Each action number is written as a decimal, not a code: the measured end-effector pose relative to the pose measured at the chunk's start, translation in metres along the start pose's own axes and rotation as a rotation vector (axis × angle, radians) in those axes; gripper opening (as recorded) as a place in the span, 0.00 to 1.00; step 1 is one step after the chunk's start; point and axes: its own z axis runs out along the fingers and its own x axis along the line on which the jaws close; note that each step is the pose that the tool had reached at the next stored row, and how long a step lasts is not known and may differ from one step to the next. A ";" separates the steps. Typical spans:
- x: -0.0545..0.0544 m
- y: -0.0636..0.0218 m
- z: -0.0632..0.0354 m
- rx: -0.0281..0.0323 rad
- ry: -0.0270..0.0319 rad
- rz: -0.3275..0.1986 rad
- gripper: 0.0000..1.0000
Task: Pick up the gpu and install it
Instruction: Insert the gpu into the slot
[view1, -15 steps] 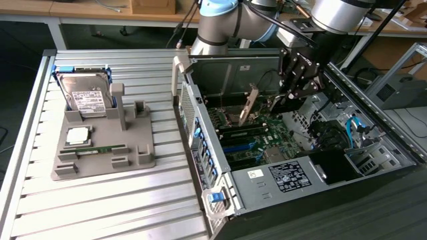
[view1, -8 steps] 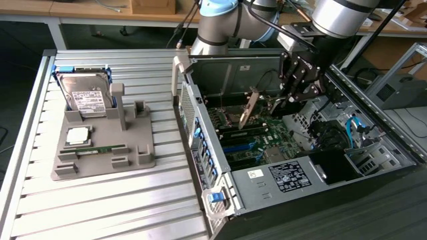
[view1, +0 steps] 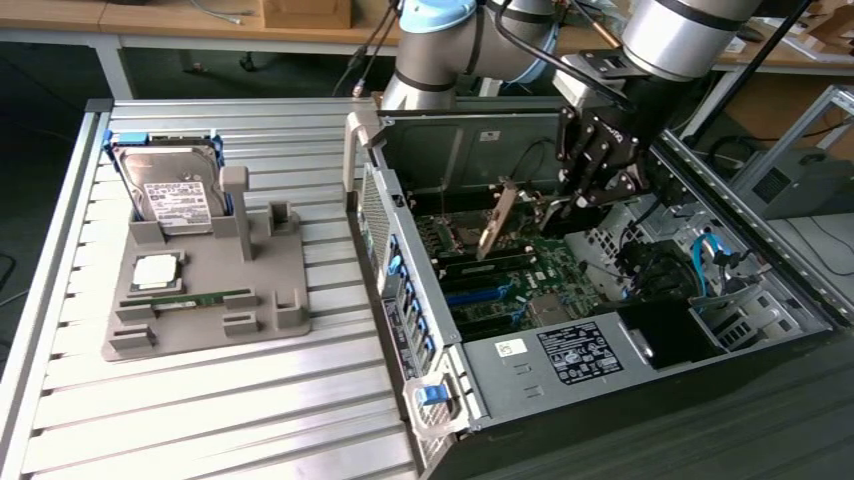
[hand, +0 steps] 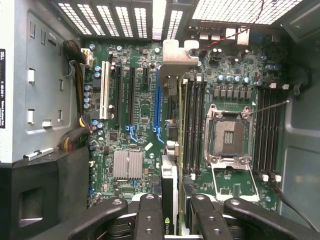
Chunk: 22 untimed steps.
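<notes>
Wrist view shows end effector (hand: 175, 212) gripping gpu (hand: 169, 181).

The gpu (hand: 169, 200) upright over the motherboard (hand: 145, 145), inside the computer case (view1: 454, 150)

slatted metal table (view1: 200, 420) under grey fixture (view1: 274, 310) | fixture at 9 o'clock of open computer case (view1: 467, 145) | hard drive (view1: 176, 190) upright at fixture's 11 o'clock | CPU chip (view1: 156, 270) lying flat, RAM stick (view1: 187, 298) at its 5 o'clock | motherboard (hand: 125, 115) in case: open CPU socket (hand: 227, 135), finned heatsink (hand: 128, 165)
</notes>
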 end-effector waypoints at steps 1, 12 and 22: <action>0.000 0.0000 0.0004 0.0000 0.0000 0.000 0.27; 0.001 0.0000 0.0041 0.0000 -0.0001 0.000 0.27; 0.001 -0.0001 0.0073 0.0000 -0.0001 0.000 0.27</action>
